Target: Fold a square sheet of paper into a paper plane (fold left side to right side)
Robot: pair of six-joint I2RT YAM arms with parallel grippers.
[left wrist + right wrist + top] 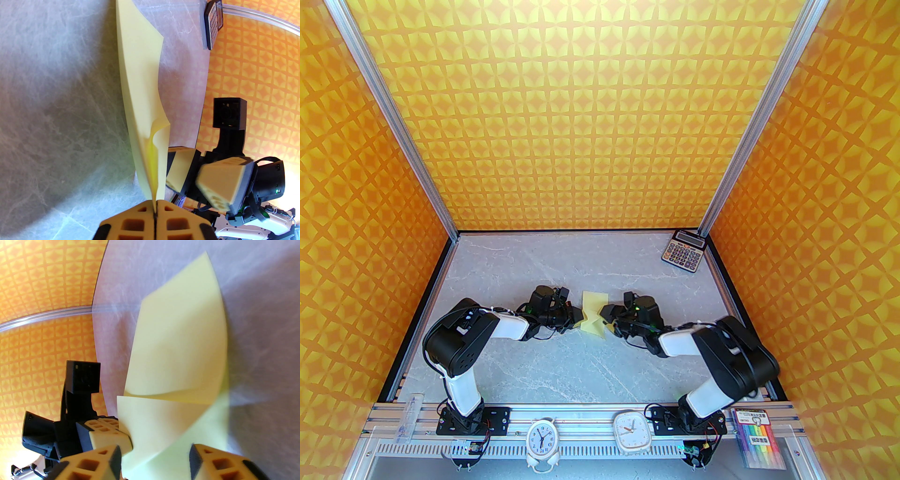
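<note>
The pale yellow square sheet of paper (593, 313) is bent double and lifted off the marble table between my two grippers. In the left wrist view the paper (140, 93) stands on edge and runs down into my left gripper (155, 211), whose tan fingers are pressed shut on its two layers. My right gripper (155, 456) has its jaws apart, with the folded paper (178, 345) lying loosely between and beyond its fingers. From above, the left gripper (575, 318) meets the sheet's left edge and the right gripper (607, 315) its right edge. No paper plane shape is visible.
A grey calculator (683, 251) lies at the table's back right corner. On the near rail stand two white clocks (541, 440) and a pack of coloured markers (761, 443). Orange patterned walls enclose the table on three sides.
</note>
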